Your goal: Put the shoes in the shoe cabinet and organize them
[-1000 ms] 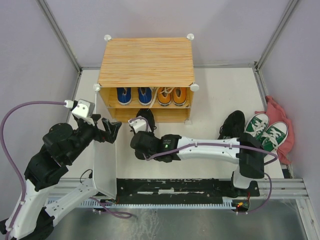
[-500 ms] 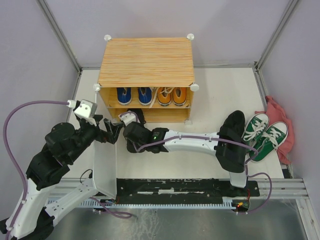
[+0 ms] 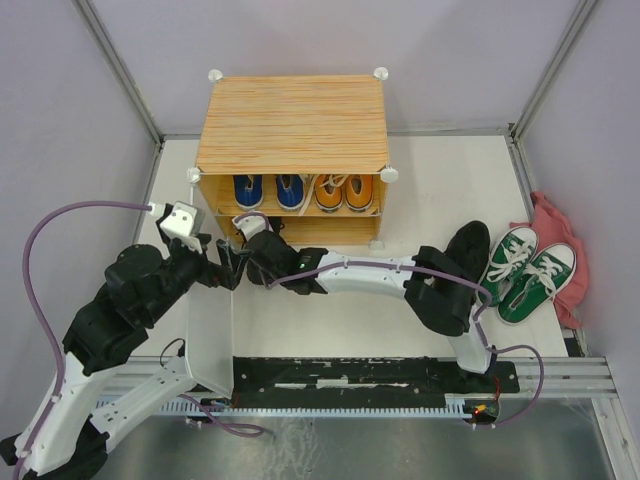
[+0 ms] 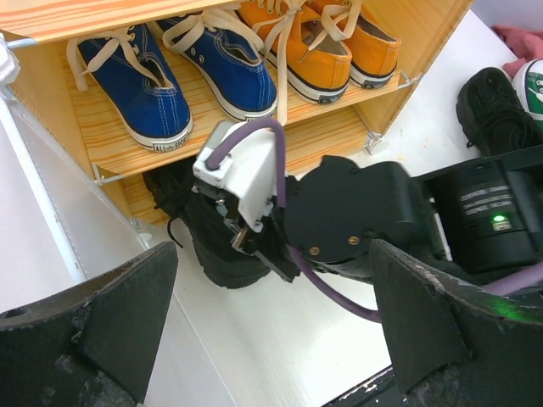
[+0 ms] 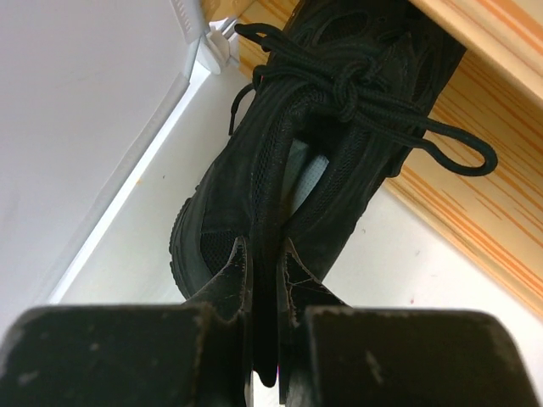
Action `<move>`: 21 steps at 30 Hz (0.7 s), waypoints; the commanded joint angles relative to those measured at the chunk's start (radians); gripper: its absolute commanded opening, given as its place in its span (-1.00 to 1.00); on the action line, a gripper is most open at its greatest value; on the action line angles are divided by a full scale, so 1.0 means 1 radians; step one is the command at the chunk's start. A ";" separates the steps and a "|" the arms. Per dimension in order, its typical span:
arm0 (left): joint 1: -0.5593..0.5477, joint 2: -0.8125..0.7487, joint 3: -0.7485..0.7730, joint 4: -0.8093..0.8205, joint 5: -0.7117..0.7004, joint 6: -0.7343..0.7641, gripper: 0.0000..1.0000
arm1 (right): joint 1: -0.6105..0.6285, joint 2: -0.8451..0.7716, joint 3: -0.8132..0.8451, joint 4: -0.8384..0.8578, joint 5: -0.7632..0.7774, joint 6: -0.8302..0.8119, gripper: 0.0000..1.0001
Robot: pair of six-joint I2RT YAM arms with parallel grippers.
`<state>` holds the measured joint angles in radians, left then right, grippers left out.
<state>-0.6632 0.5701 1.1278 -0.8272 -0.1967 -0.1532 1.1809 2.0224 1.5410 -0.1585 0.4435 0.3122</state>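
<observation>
White tabletop (image 3: 440,180), frame centre: black boot (image 5: 222,210) is pinched by the right gripper (image 5: 265,254) at the shoe cabinet (image 3: 292,122) lower opening. Nearby, the left gripper (image 4: 271,284) is held wide, empty.

Right arm (image 3: 370,275): reaches from near-right base well across to left, elbow bent at right, white forearm low and nearly level. Right gripper (image 5: 265,254): points far-left, jaws pinched almost together on collar edge of black boot (image 5: 246,195). Left arm (image 3: 120,310): folded at near-left, wrist aimed right. Left gripper (image 4: 271,254): just beside right wrist, jaws spread wide, facing it.
</observation>
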 commanded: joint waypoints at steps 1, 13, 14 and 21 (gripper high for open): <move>0.002 0.002 -0.007 0.061 0.022 -0.041 1.00 | -0.022 0.026 0.095 0.194 0.039 -0.073 -0.96; 0.003 -0.024 -0.049 0.086 -0.001 -0.053 0.99 | -0.076 0.134 0.250 0.257 0.024 -0.112 -0.96; 0.002 -0.022 -0.044 0.086 -0.002 -0.051 0.99 | -0.083 0.150 0.261 0.259 0.024 -0.111 -0.96; 0.002 -0.018 -0.031 0.092 -0.021 -0.039 0.99 | -0.112 0.184 0.274 0.271 0.040 -0.100 -0.92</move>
<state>-0.6632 0.5545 1.0817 -0.7788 -0.1898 -0.1677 1.1202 2.2108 1.7432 -0.0704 0.4217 0.2447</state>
